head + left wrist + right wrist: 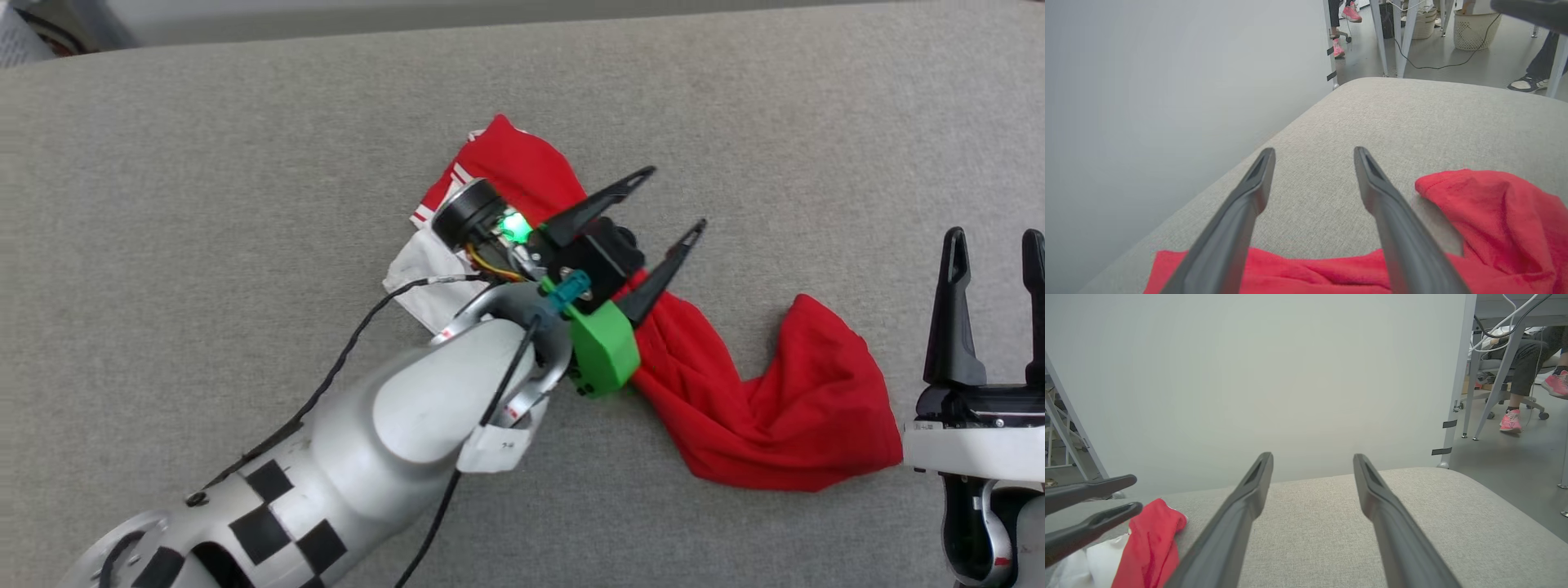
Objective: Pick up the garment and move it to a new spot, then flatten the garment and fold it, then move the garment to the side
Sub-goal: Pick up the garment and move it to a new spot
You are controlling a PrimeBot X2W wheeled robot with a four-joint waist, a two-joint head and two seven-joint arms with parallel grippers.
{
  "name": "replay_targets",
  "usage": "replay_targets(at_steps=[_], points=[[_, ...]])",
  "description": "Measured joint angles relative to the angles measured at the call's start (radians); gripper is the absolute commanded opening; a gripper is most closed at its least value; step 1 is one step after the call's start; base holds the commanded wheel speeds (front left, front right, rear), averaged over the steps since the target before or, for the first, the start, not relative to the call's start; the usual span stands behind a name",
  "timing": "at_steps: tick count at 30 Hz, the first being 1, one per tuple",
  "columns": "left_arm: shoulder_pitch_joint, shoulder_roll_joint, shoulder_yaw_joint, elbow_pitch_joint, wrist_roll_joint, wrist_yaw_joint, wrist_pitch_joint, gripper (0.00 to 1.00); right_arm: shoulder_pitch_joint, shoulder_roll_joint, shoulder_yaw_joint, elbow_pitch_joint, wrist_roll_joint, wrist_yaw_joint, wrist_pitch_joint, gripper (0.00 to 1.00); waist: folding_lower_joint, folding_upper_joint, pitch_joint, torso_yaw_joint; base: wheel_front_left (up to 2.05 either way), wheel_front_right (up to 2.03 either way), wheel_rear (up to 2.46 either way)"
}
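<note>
A padded grey surface (pixel 245 163) takes up most of the head view, and its far rounded edge is seen in both wrist views in front of a pale wall panel (pixel 1249 375). The left arm (pixel 392 441) is laid across the lower left of the head view. Its wrist, with a green part and a cable, covers the middle of the garment (pixel 759 416), so what lies under it is hidden.

The garment is found near the centre of the surface. It is crumpled and drawn out in a long twisted band, mostly red, with a white sleeve part and a red-white striped trim beside the left wrist. One red end is bunched close to the right gripper (pixel 994 237) but is not touched by it.

The left gripper (pixel 678 196) is held wide open above the red cloth, with nothing between its fingers. The cloth is not touched by the fingers. In the left wrist view (pixel 1314 150) the tips are seen over bare surface.

The right gripper is also spread apart and empty, and it is partly cut off by the frame edge in the head view. In the right wrist view (pixel 1312 455) only bare surface lies between its fingers.

A foot in a pink shoe (pixel 1511 420) is seen on the floor behind.
</note>
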Motion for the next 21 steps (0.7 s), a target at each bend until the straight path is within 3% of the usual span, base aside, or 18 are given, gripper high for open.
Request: replay_targets(at_steps=[8, 12, 15, 21], points=[[0.191, 0.135, 0.271, -0.202, 0.073, 0.154, -0.005, 1.0, 0.023, 0.0, -0.002, 0.005, -0.008, 0.0, 0.0, 1.0, 0.0, 0.0, -0.061, 0.072, 0.0, 0.0, 0.0], [0.34, 0.176, 0.427, -0.295, 0.123, 0.22, -0.005, 1.0, 0.04, 0.0, 0.0, 0.006, -0.014, 0.0, 0.0, 1.0, 0.0, 0.0, -0.091, 0.098, 0.0, 0.0, 0.0], [0.455, 0.187, 0.533, -0.344, 0.15, 0.248, -0.005, 1.0, 0.049, 0.0, 0.007, 0.006, -0.025, 0.0, 0.0, 1.0, 0.0, -0.0001, -0.112, 0.112, 0.0, 0.0, 0.0], [0.656, 0.176, 0.682, -0.398, 0.216, 0.255, -0.005, 1.0, 0.087, 0.0, 0.037, 0.016, -0.072, 0.0, 0.0, 1.0, 0.0, -0.0001, -0.155, 0.132, 0.0, 0.0, 0.0]])
